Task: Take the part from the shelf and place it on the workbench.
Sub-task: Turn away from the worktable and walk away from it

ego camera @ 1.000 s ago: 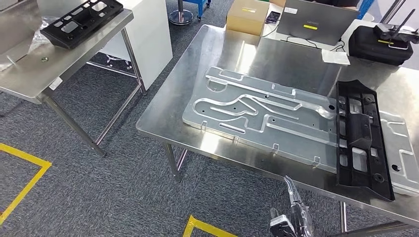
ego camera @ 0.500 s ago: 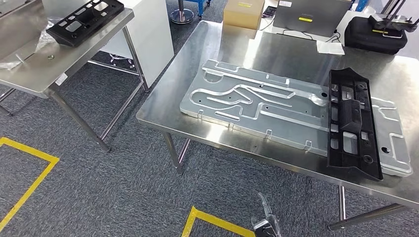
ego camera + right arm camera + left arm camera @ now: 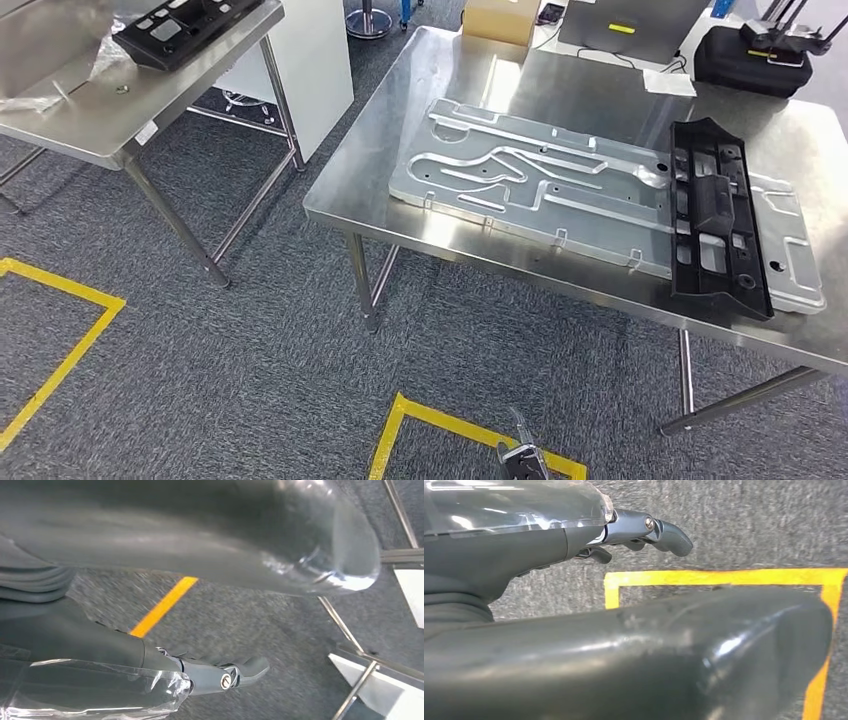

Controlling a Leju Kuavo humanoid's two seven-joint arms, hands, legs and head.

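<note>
View shifted, part [image 3: 718,220] lengthwise near-to-far

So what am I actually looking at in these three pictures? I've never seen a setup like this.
A walking robot with two arms took these. The wide picture comes from a camera high on its body, looking down at a steel workbench. On the bench lies a flat grooved metal plate, and a long black plastic part lies across the plate's right end. A second black part lies on a smaller table to the left. The other two pictures come from cameras at the wrists, close behind each robot hand. The arms hang down, so both look at grey carpet with yellow floor tape. The left robot hand and the right robot hand hold nothing.
</note>
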